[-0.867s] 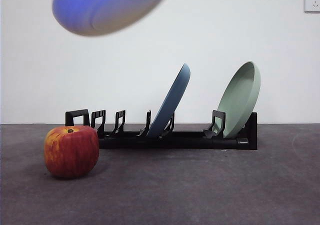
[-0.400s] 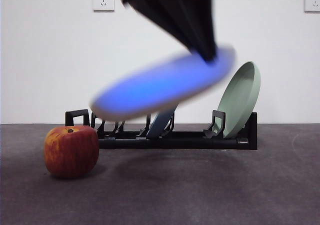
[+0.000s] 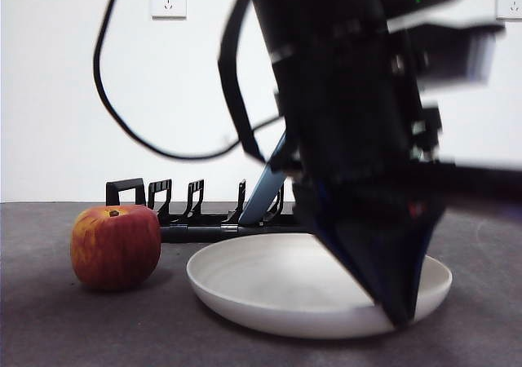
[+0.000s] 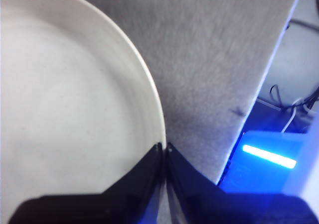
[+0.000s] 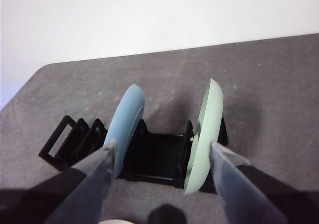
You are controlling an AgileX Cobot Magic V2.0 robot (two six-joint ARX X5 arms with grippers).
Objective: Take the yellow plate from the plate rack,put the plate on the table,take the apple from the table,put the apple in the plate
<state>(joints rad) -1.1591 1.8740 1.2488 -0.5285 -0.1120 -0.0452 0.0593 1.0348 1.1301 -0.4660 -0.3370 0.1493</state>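
The yellow plate [image 3: 285, 285], cream and shallow, lies flat on the table [image 3: 81, 326] in front of the plate rack [image 3: 196, 218]. My left gripper [image 3: 397, 314] comes down big and dark from above and is shut on the plate's right rim. The left wrist view shows its jaws closed [image 4: 163, 148] on the rim of the plate [image 4: 65, 109]. The apple [image 3: 115, 246] stands on the table left of the plate, apart from it. My right gripper [image 5: 162, 157] is open and empty, high above the rack [image 5: 149, 157].
A light blue plate [image 3: 265, 192] [image 5: 125, 119] and a pale green plate [image 5: 205, 129] stand in the rack; the arm hides the green one in the front view. A black cable [image 3: 130, 130] loops at the upper left. The table's edge [image 4: 271, 64] lies close beyond the plate.
The plate has come down from mid-air, tilted, to lie flat on the table in front of the rack. The left arm has descended with it and now fills the middle right.
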